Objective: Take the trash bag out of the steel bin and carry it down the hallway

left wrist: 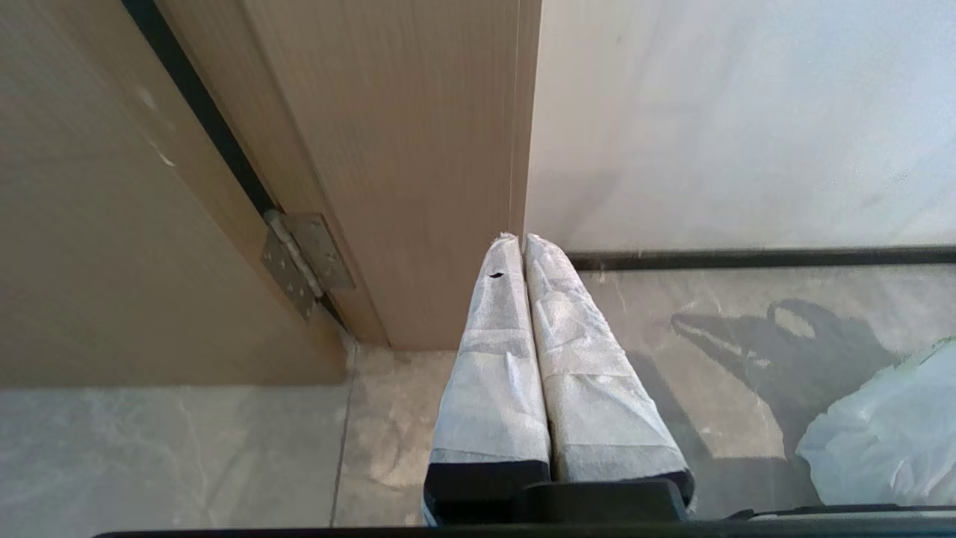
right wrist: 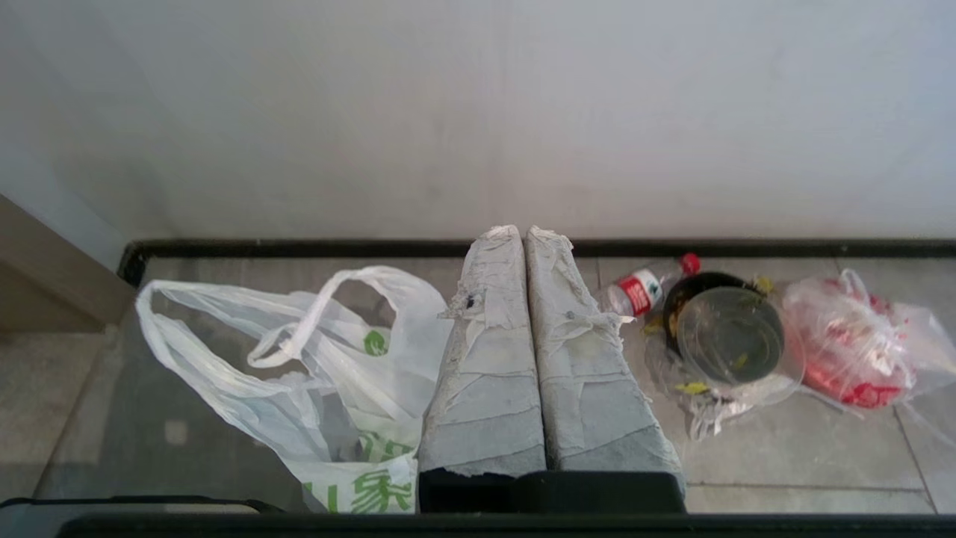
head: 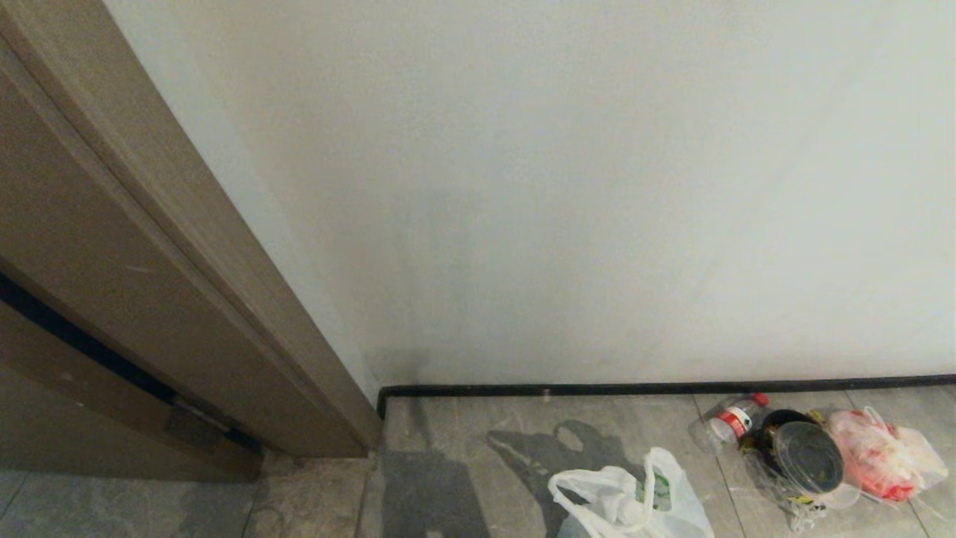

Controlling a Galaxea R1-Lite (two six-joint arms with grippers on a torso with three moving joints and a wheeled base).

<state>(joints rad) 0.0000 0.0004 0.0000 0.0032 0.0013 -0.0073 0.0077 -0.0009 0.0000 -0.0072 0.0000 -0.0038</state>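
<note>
The trash bag (head: 631, 501), thin white plastic with green print, stands open at the head view's lower edge on the hallway floor (head: 463, 463), its loop handles up. It also shows in the right wrist view as the trash bag (right wrist: 299, 359) beside my right gripper (right wrist: 523, 233), which hangs above the floor, shut and empty, apart from the bag. My left gripper (left wrist: 521, 240) is shut and empty near the door frame, with the trash bag (left wrist: 889, 433) off to one side. The steel bin is out of view. Neither arm shows in the head view.
A brown wooden door frame (head: 172, 284) rises at the left. A white wall with a black baseboard (head: 672, 388) closes the far side. Right of the bag lie a red-capped bottle (head: 736, 418), a black bowl under a clear lid (head: 806, 456) and a clear bag with red contents (head: 881, 452).
</note>
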